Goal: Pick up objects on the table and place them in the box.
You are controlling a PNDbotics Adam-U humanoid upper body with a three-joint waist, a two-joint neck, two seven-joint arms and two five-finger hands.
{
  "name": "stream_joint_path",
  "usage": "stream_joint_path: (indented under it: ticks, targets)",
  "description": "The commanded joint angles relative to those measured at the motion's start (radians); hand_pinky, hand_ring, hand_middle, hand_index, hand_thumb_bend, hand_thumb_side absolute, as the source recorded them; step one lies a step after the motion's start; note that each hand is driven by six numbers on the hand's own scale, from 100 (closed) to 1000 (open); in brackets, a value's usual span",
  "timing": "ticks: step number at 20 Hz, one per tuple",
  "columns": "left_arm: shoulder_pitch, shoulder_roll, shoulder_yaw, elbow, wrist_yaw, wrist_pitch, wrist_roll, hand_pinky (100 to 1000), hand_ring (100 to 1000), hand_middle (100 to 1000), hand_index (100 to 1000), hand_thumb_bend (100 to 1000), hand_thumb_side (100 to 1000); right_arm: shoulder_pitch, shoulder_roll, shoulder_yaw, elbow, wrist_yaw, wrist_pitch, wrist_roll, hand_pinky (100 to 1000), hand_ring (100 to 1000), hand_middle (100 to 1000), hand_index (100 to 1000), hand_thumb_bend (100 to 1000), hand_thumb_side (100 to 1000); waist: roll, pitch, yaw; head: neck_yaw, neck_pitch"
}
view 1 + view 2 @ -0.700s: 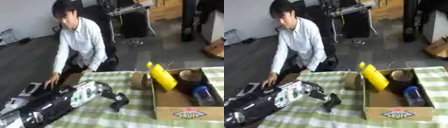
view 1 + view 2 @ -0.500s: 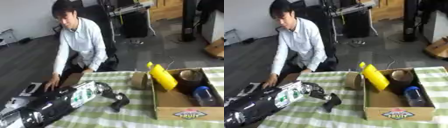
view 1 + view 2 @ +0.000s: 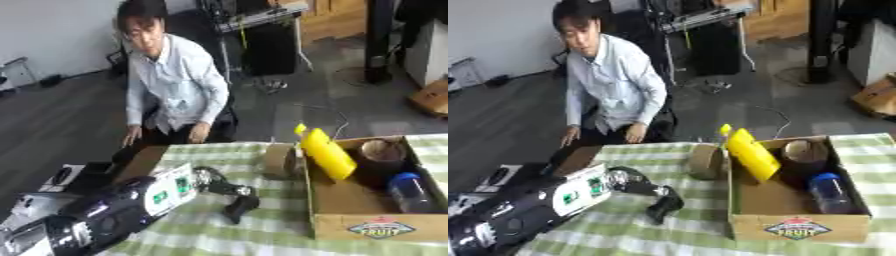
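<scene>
Fingers (image 3: 238,210) of left hand (image 3: 242,202) hang relaxed, empty (over checked tablecloth (image 3: 262,235)), beside box (image 3: 367,227).

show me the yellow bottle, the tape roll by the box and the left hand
yellow bottle (image 3: 328,156): left eye view, on the middle of its body
tape roll (image 3: 705,161): right eye view, on its brown outer side
left hand (image 3: 241,207): left eye view, on the dark hand hanging over the cloth

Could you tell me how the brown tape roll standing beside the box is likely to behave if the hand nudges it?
The tape roll stands on its edge against the outside wall of the box, so a nudge would probably roll or topple it. It looks stiff. Its open centre should suit the left hand, which hangs fingers-down nearby.
</scene>
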Motion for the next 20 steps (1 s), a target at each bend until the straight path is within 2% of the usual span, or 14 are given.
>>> stream_joint_path:
  ticks: [1, 2, 7, 8, 9, 10, 14, 20]
  targets:
    - [-0.010, 0.017, -0.004, 0.020, -0.019, 0.155, -0.163, 1000, 1000, 1000, 1000, 684, 989, -0.013, -0.012, 0.002, -0.016, -0.004, -0.069, -0.061, 883, 969, 820, 853, 100, 1000, -0.014, -0.008, -0.001, 0.006, -0.005]
    - [-0.009, 0.015, -0.005, 0.027, -0.027, 0.150, -0.170, 1000, 1000, 1000, 1000, 707, 944, -0.013, -0.012, 0.002, -0.016, -0.005, -0.069, -0.061, 883, 969, 820, 854, 100, 1000, -0.015, -0.008, -0.001, 0.006, -0.006]
    - [-0.006, 0.008, 0.000, 0.059, -0.074, 0.123, -0.199, 1000, 1000, 1000, 1000, 716, 881, -0.013, -0.010, 0.002, -0.016, -0.005, -0.070, -0.059, 883, 969, 820, 852, 100, 1000, -0.016, -0.006, -0.002, 0.007, -0.007]
    - [-0.006, 0.007, 0.002, 0.063, -0.083, 0.118, -0.204, 1000, 1000, 1000, 1000, 692, 831, -0.013, -0.010, 0.002, -0.016, -0.005, -0.069, -0.059, 884, 969, 820, 852, 100, 1000, -0.016, -0.005, -0.002, 0.007, -0.007]
    - [-0.005, 0.007, 0.005, 0.065, -0.090, 0.113, -0.209, 1000, 1000, 1000, 1000, 692, 831, -0.013, -0.009, 0.003, -0.016, -0.005, -0.069, -0.058, 884, 969, 820, 852, 100, 1000, -0.016, -0.005, -0.001, 0.007, -0.007]
    - [-0.005, 0.007, 0.007, 0.066, -0.096, 0.110, -0.214, 1000, 1000, 1000, 1000, 639, 777, -0.013, -0.009, 0.003, -0.016, -0.005, -0.069, -0.058, 884, 969, 819, 851, 100, 1000, -0.017, -0.005, -0.001, 0.006, -0.007]
    - [-0.006, 0.007, 0.016, 0.066, -0.117, 0.100, -0.226, 1000, 1000, 1000, 1000, 698, 799, -0.013, -0.007, 0.004, -0.016, -0.005, -0.067, -0.056, 883, 970, 819, 850, 100, 1000, -0.016, -0.005, 0.001, 0.007, -0.006]
    - [-0.010, -0.014, 0.015, 0.086, -0.147, 0.083, -0.206, 1000, 1000, 1000, 1000, 629, 906, -0.012, -0.005, 0.004, -0.016, -0.005, -0.067, -0.055, 884, 970, 819, 849, 100, 1000, -0.019, -0.005, -0.003, 0.009, -0.009]
